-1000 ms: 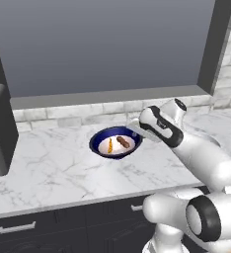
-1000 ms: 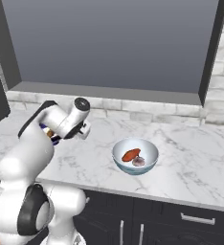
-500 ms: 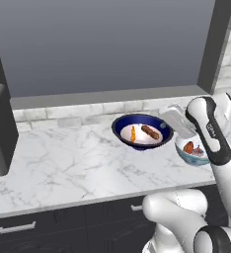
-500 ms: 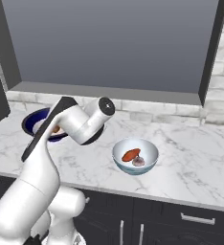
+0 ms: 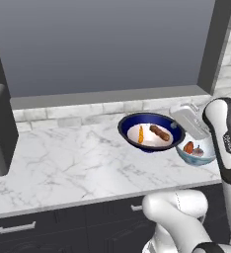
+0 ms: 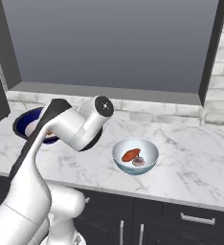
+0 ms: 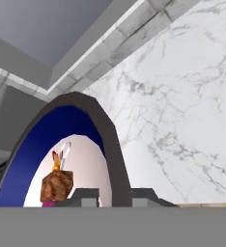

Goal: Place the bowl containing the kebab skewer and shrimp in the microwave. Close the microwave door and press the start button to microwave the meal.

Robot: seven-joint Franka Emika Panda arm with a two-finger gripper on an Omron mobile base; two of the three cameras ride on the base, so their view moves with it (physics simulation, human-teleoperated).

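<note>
Bowl (image 5: 151,132) of dark blue hangs above the marble counter (image 5: 63,163); we take that counter as our landmark throughout. We see the bowl raised off its surface, toward the back wall side, with the kebab skewer (image 5: 160,132) and the shrimp (image 5: 140,134) lying on its white inside. In the hand view the gripper (image 7: 113,195) has its two fingertips (image 7: 86,195) set on either side of the bowl's rim (image 7: 112,144), closed on it, so we read the bowl as held by its edge. A second, pale bowl (image 6: 135,156) rests on the counter nearer its front edge, with a reddish piece inside. In the right base view the blue bowl sits over the counter's left part, partly behind the white arm (image 6: 66,129).
</note>
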